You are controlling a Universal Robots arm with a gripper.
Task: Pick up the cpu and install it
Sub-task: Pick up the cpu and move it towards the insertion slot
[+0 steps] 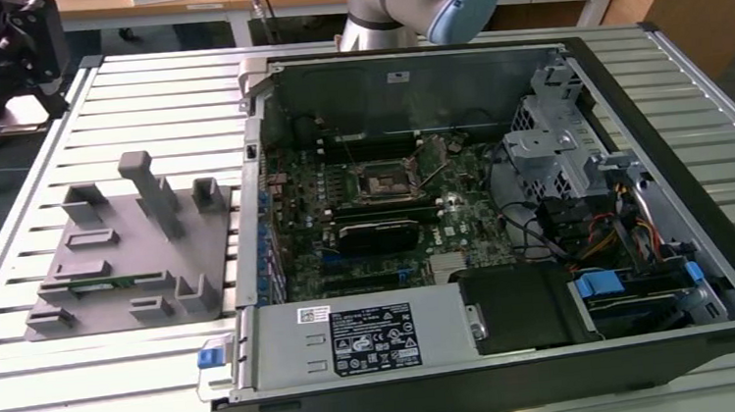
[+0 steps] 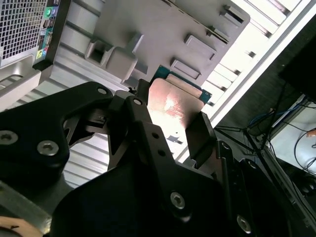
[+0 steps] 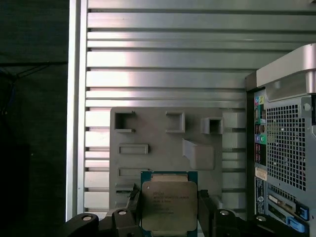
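Black two-finger pincer (image 3: 169, 213), seen in both wrist views (image 2: 170, 116): closed on the cpu (image 3: 169, 205), one finger (image 3: 134, 203) against each of two opposite edges of the chip.

Item held: cpu (image 2: 174, 103), flat and square, with a silvery metal top and a thin green board edge showing along one side. It sits between the fingers (image 2: 200, 133) with its metal top facing both wrist cameras. It appears lifted clear of the surface beneath, above the fixture.

Beneath the cpu: grey moulded fixture (image 3: 163, 138) with raised blocks and shallow rectangular pockets. In the exterior view the fixture (image 1: 135, 254) lies at nine o'clock of the computer case, just beside its wall. A narrow green memory stick (image 1: 111, 281) sits in one of its slots.

Support: slatted aluminium table (image 3: 163, 59), which carries both fixture and case.

Computer case (image 1: 688, 269), black, lying on its side with the panel off. Its perforated rear panel (image 3: 284, 148) with ports shows in the first wrist view.

Inside the case, exterior view:
- Green motherboard (image 1: 474, 222) across the middle.
- Black square socket frame (image 1: 385, 177) near the centre.
- Silver power supply (image 1: 351, 335) at six o'clock.
- Grey metal drive cage (image 1: 549, 138) at three o'clock.

Robot arm (image 1: 410, 1), grey with a blue cap, at twelve o'clock beyond the case.
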